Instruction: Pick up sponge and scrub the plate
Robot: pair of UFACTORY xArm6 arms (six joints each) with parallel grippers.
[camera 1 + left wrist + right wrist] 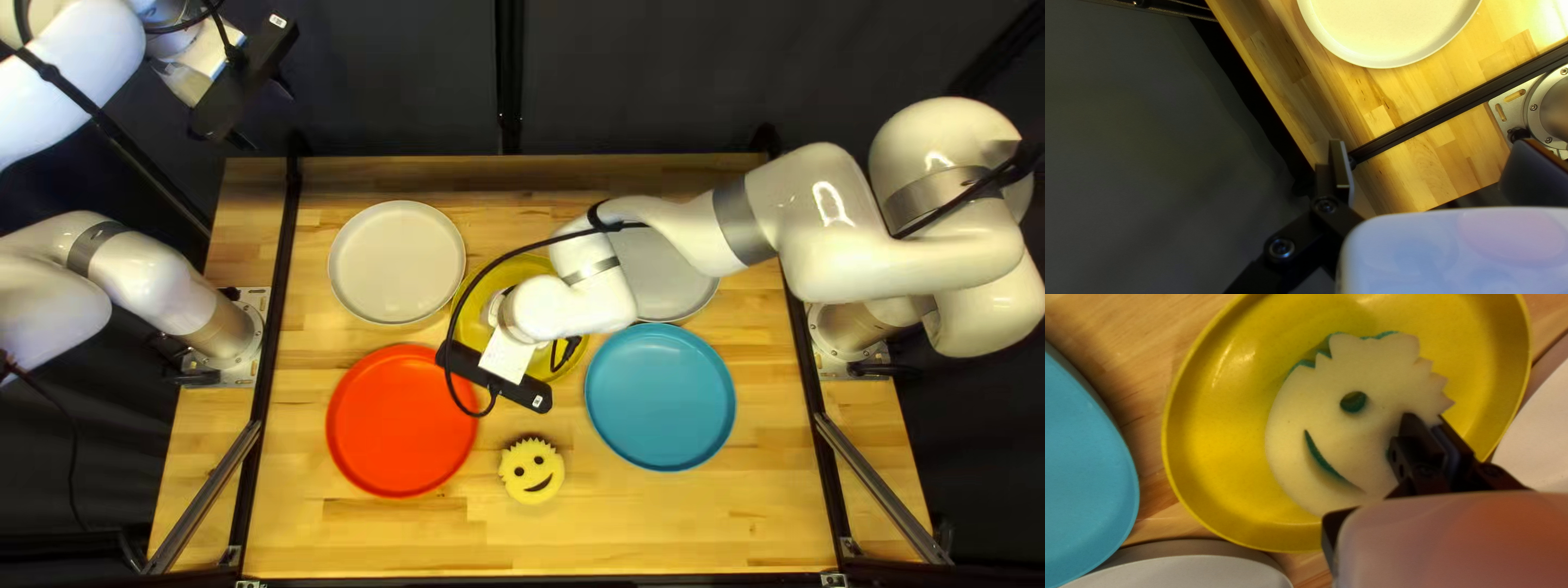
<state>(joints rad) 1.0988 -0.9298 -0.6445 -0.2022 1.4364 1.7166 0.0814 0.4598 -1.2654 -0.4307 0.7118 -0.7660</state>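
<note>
Nearest the camera in the right wrist view were the two black fingers [1420,436] of the right gripper [572,347], drawn close together and pinching the cream-and-teal smiley sponge [1383,370] near its toothed edge. That sponge lay inside the yellow plate [1225,430], cream face up, one eye and the curved mouth in plain sight. The right arm [849,245] reached across the table from the right side and hid part of the yellow plate and of the grey plate [666,283] in the top left view.

The left gripper [265,115] was raised past the table's far left corner, its fingers spread wide with nothing between them. The cream plate [397,261] lay ahead of it in its wrist view.

On the table [610,523], the red plate [402,421] sat nearer than the cream plate, the blue plate [661,397] nearer than the grey one. A yellow smiley sponge [532,470] rested between the red and blue plates, nearer the table's near edge.
</note>
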